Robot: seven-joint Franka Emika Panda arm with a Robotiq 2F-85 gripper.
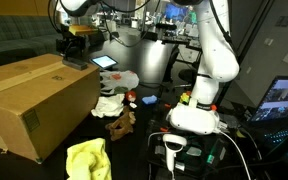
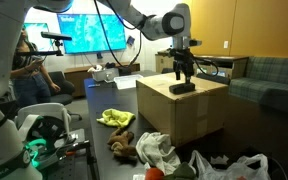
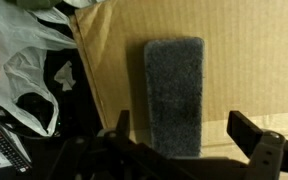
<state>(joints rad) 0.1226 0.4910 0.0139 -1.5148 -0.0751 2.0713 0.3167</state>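
A dark grey rectangular block [image 3: 174, 95] lies flat on top of a large cardboard box [image 3: 249, 60]. In both exterior views my gripper [image 2: 182, 68] hangs just above the block [image 2: 182, 87], over the box top [image 1: 34, 75]. In the wrist view the gripper [image 3: 184, 128] is open, its two fingers [image 3: 246, 128] standing either side of the block's near end with a gap on each side. Nothing is held. In an exterior view the block [image 1: 76, 62] sits at the box's far corner under the gripper [image 1: 76, 45].
White plastic bags [image 3: 24, 70] lie on the table beside the box. A yellow cloth [image 1: 89, 160], a brown stuffed toy [image 2: 124, 147] and other clutter lie below. A person [image 2: 26, 70] stands near a lit screen [image 2: 94, 30]. The robot's base [image 1: 196, 115] stands beside the box.
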